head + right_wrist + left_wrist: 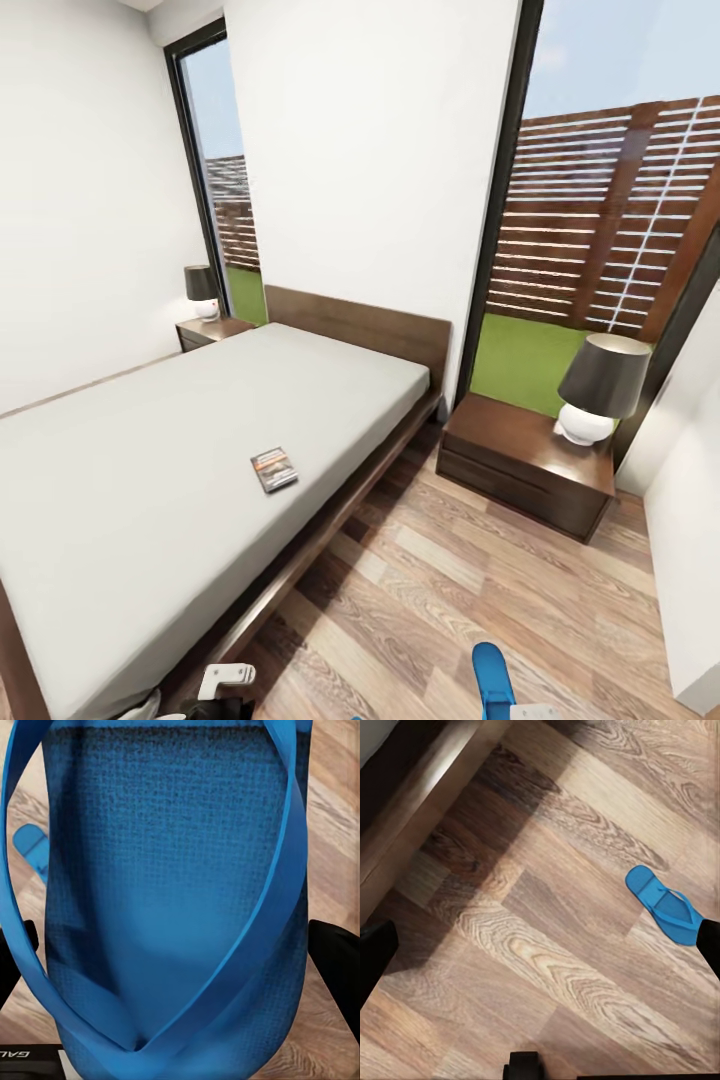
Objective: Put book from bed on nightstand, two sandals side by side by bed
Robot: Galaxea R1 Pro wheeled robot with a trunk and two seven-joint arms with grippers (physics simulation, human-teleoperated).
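A bedroom mid-tidy: the right gripper [169, 952] carries one blue sandal [172, 885], its dark fingers [337, 967] closed on either side of the sole, the heel rising at the lower edge of the head view; the second sandal [664, 905] lies flat on the wood floor [532, 945] near the bed frame; the left gripper [540, 945] hangs over bare planks, fingers wide, holding nothing; the book [273, 469] rests untouched on the bed [150, 470], the nearer nightstand [525, 470] beside it bearing a lamp [598, 388]; the sandal step is in hand, and next the carried one likely needs setting down alongside its mate
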